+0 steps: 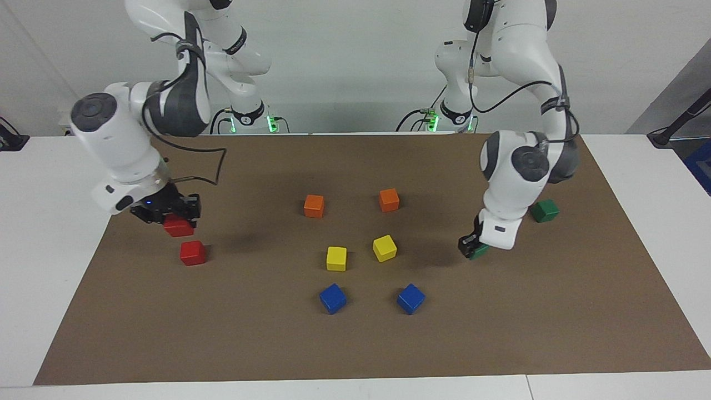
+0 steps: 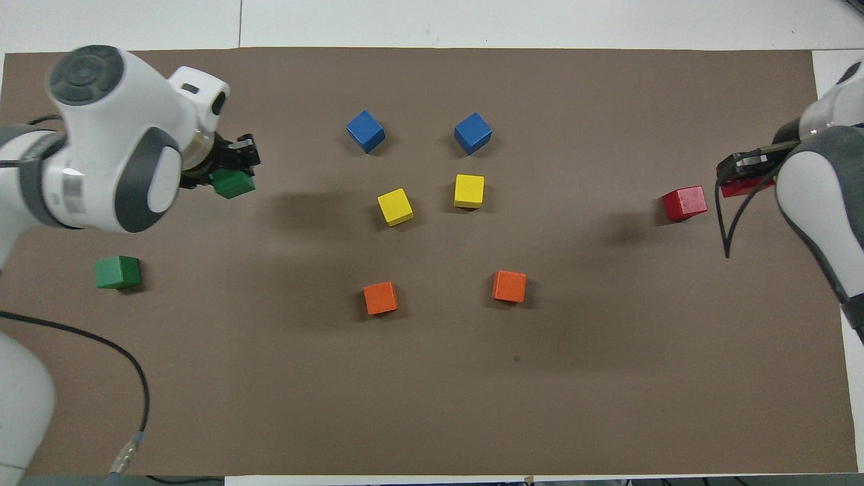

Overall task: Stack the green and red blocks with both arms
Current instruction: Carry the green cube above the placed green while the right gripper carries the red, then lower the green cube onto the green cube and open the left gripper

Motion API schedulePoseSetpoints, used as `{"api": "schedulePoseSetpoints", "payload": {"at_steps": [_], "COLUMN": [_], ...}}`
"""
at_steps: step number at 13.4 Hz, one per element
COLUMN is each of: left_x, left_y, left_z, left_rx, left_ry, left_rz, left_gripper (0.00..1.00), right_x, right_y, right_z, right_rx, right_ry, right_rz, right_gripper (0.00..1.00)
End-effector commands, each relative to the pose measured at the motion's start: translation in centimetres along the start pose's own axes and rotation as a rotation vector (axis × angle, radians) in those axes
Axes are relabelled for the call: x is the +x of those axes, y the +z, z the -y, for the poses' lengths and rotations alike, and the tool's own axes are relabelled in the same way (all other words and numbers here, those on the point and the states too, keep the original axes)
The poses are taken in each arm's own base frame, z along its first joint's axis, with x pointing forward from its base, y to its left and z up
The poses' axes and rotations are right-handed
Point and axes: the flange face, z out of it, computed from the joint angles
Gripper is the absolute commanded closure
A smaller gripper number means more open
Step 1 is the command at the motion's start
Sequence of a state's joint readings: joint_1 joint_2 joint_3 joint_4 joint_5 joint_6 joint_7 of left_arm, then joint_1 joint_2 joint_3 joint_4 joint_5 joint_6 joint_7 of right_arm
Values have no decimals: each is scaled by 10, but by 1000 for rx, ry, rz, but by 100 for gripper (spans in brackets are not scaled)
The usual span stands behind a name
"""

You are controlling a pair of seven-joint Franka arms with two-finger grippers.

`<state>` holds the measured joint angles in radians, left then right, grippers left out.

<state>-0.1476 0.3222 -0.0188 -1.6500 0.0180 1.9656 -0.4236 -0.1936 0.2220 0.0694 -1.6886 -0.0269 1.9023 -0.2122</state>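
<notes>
Grippers were both mid-carry: right gripper (image 1: 173,214) pinched a small red cube (image 1: 178,226) above its twin red cube (image 1: 193,253) on the brown mat (image 1: 355,344), left gripper (image 1: 472,244) pinched a dark green cube (image 1: 479,251), so next I'd guess lining up and lowering, green toward the other green cube (image 1: 544,211).

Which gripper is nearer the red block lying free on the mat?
Right. The right gripper, shut on a red block, hangs beside the free red block; the left gripper grips a green block at the left arm's end.
</notes>
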Motion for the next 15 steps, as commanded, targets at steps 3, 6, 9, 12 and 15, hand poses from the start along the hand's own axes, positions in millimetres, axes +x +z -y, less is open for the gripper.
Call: {"api": "schedulePoseSetpoints", "payload": {"at_steps": [3,6,9,12,15], "left_x": [-16,-34,-49,-59,-62], "left_y": [-40,-25,6,24,40], "left_z": [145,193,233,242,254], "left_rx": [18,16,13,14,14], "left_ry": [186,166,200,198,169], "left_rz": [49,45,-23,-40,-53], "left_gripper": [100,100,100,100,100], "right_x": [-8,-9,-10,-12,-7], "right_y": [28,49,67,80,89], "right_z": [-14,-4,20,25,32], "right_rx": [-8,-12,-8,-11,-13], "right_ry": [26,18,49,57,44], "right_rz": [-44,-67,-67,-96,-117], "right_gripper": [100,100,100,100,100]}}
